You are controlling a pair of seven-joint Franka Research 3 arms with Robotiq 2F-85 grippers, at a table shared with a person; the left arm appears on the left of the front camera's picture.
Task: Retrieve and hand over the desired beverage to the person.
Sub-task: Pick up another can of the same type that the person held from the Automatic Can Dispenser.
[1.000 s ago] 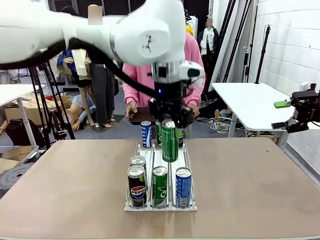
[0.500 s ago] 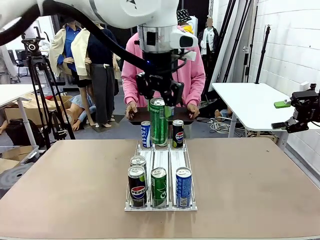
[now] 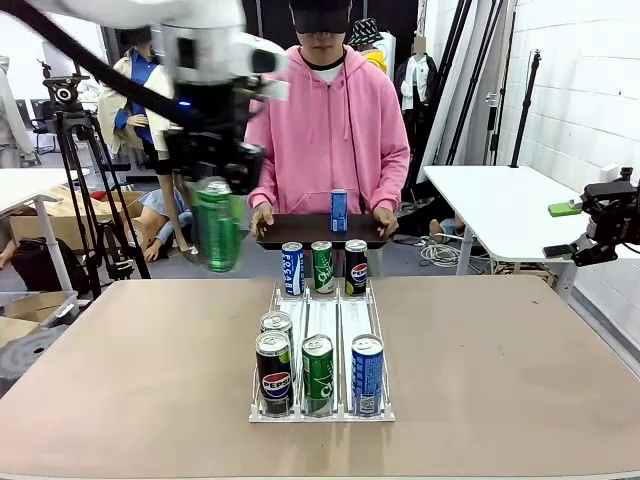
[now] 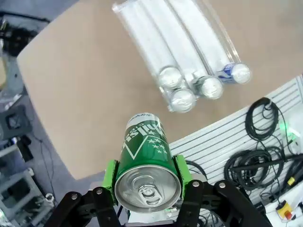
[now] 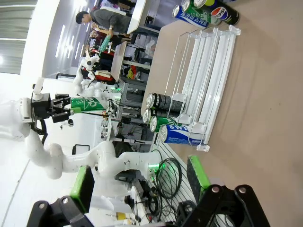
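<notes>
My left gripper (image 3: 214, 183) is shut on a green can (image 3: 218, 235) and holds it upright in the air above the table's far left part. In the left wrist view the green can (image 4: 146, 158) sits between the green pads (image 4: 110, 176), its silver top toward the camera. The person (image 3: 330, 110) in a pink hoodie stands at the far side, holding a dark tray (image 3: 290, 229) with a blue can (image 3: 339, 210) on it. My right gripper (image 3: 562, 230) hangs open at the far right, off the table; in its own view the right gripper (image 5: 142, 182) holds nothing.
A white wire rack (image 3: 330, 320) stands mid-table with three cans at its far end and several at its near end. A white side table (image 3: 490, 205) is at the right, a tripod (image 3: 75, 150) at the left. Bare tabletop (image 3: 130, 350) lies on both sides of the rack.
My left arm has lifted the green can from the rack and swung it up and to the left. The person and tray have come into sight behind it.
</notes>
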